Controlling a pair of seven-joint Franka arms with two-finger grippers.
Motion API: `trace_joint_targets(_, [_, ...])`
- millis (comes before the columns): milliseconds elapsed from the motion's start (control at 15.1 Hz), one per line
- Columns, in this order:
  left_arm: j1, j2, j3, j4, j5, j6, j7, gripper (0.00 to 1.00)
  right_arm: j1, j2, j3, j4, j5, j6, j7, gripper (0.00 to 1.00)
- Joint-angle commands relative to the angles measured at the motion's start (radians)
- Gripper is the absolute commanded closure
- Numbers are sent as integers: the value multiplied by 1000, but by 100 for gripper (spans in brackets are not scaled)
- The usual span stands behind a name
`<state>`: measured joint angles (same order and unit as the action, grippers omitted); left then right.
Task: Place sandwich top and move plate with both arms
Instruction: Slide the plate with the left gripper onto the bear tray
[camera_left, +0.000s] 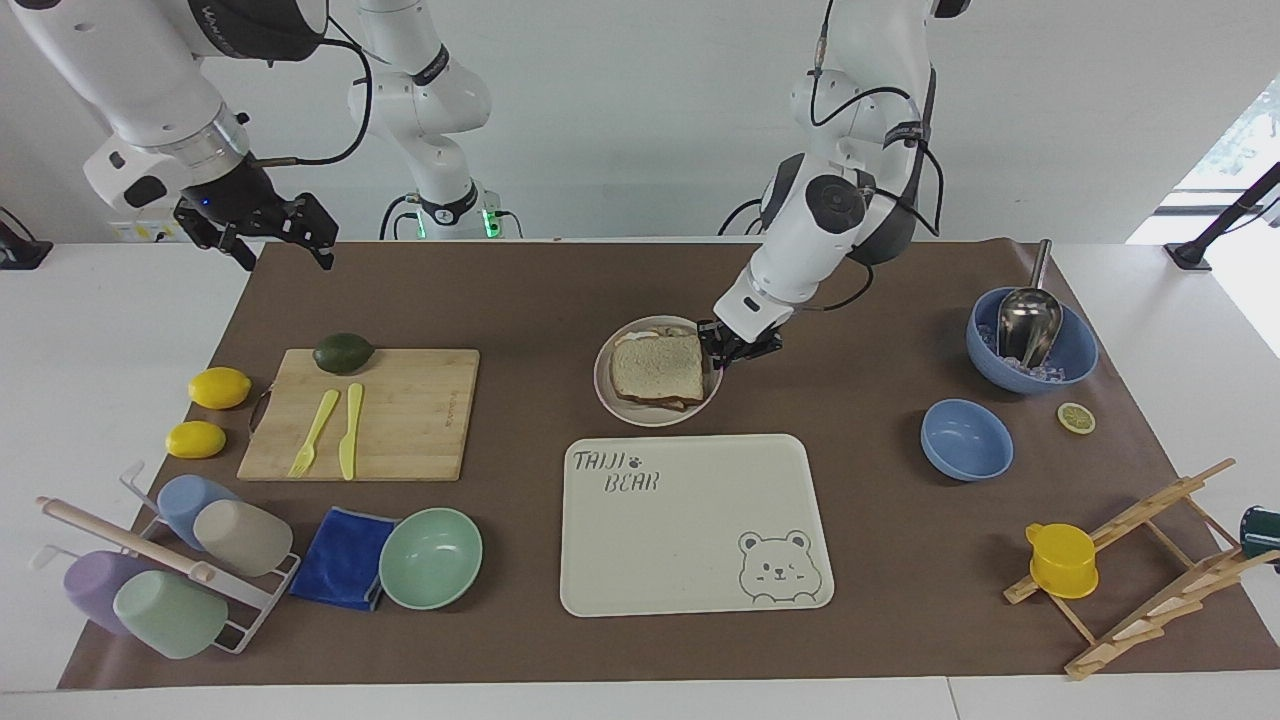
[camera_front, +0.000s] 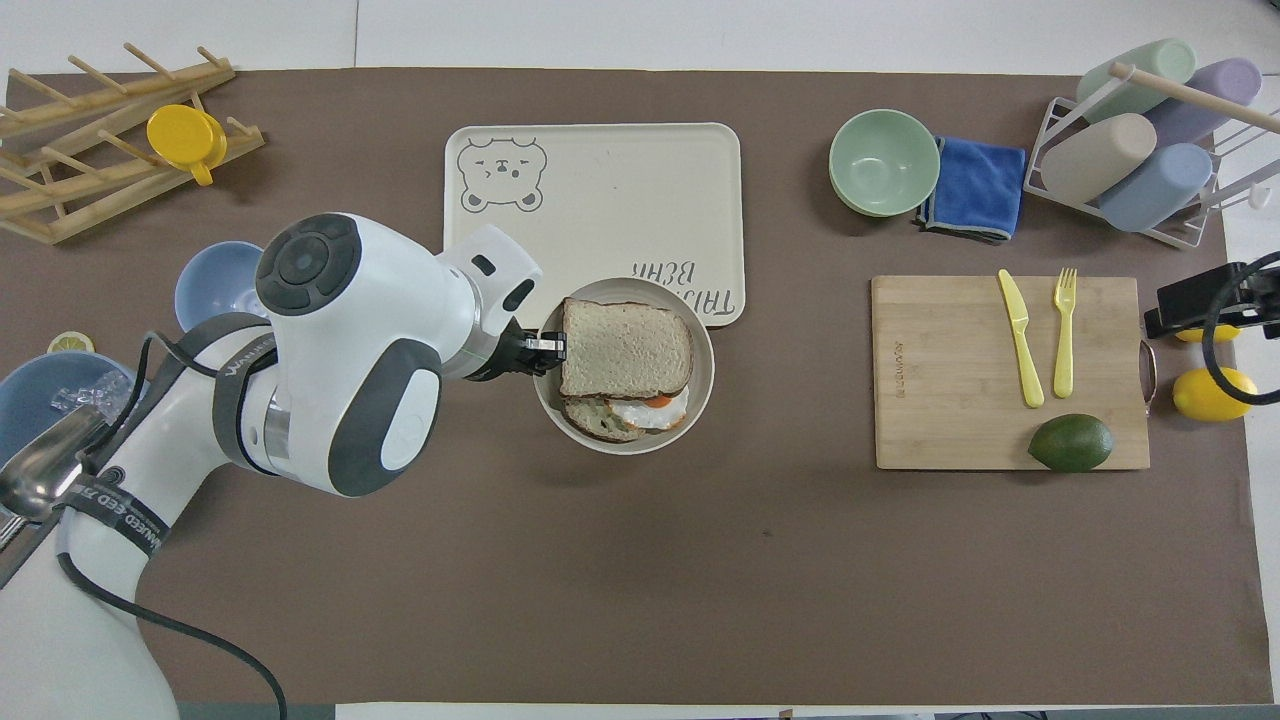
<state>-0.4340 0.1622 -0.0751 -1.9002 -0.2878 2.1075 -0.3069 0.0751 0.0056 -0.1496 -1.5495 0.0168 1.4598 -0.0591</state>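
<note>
My left gripper (camera_left: 738, 349) pinches the rim of the plate (camera_left: 608, 392) on the side toward my left arm's end of the table. The plate looks lifted a little off the table. The top (camera_left: 657, 364) lies flat on the egg toast (camera_front: 640, 412) right beside my fingers. I think the plate is hard, smooth and a bit slippery, and held by one edge it could tip, so the soft, light bread could slide off. The rim is the only good place to hold. The tray (camera_left: 690, 570) sits just past the plate from my side of the table, and the plate's edge hangs over the tray's near edge in the overhead view. My right gripper (camera_left: 268, 232) waits, fingers spread, over the table's edge near the board (camera_left: 410, 430).
</note>
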Motion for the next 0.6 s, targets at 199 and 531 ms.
trace_joint_targets(199, [90, 158, -2, 280, -54, -110, -3, 100, 14, -1, 4, 0, -15, -3, -33, 0])
trace_joint_targets(531, [126, 348, 5, 508, -79, -170, -6, 100, 9, -1, 1, 0, -8, 4, -30, 0])
